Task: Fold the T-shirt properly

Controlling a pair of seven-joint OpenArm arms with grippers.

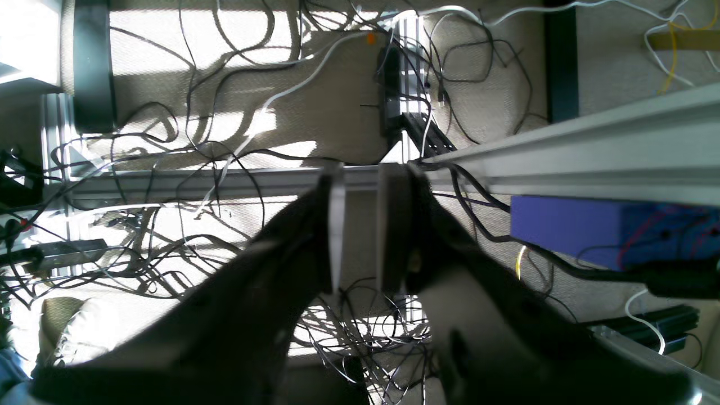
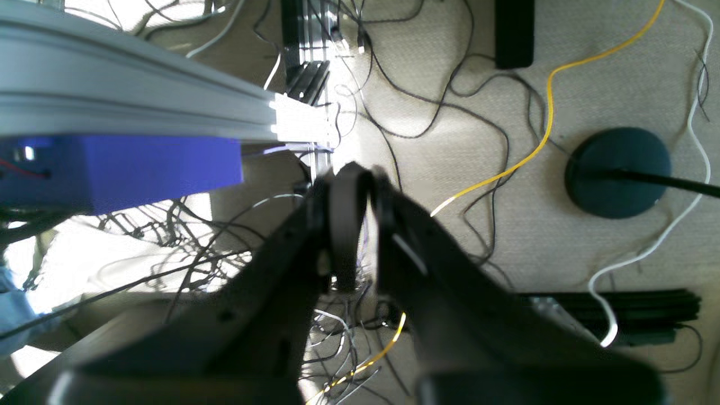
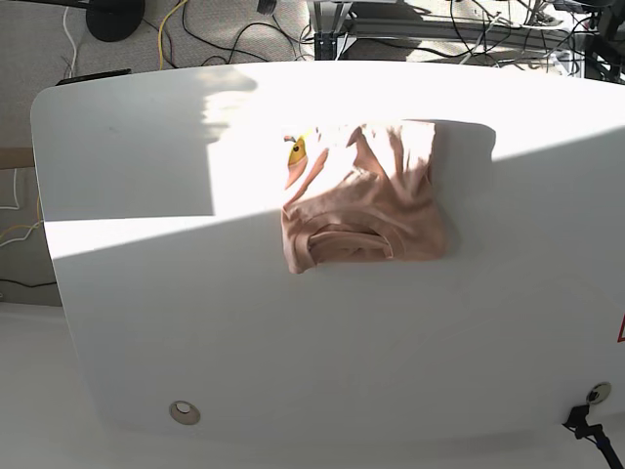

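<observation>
I have the T-shirt (image 3: pixel 363 210) on the desk (image 3: pixel 254 342), in the upper middle of the base view, gathered into a compact, creased bundle with its neckline toward the bottom of the picture. Its lower edge runs fairly level, with the lower left corner dipping a little. A yellow patch (image 3: pixel 297 149) shows by its upper left corner.

Around it I see open desk: a broad stretch below, room on both sides, and a narrower strip up to the far rim. The left rim is in sight; the right side is cut off. Round fittings (image 3: pixel 185 412) sit low on either side, the right one beside a black bracket (image 3: pixel 578 420).

Both hands are out of the base view. My left hand (image 1: pixel 360 225) stands slightly parted, floor (image 1: pixel 472 112) showing through its narrow gap. My right hand (image 2: pixel 368 185) is narrower, only a sliver between its fingers. Both are blurred up close, over floor and cables (image 1: pixel 225 73).

Sunlight washes out the shirt's upper part, so I can't make out its top edge or how the layers lie underneath.
</observation>
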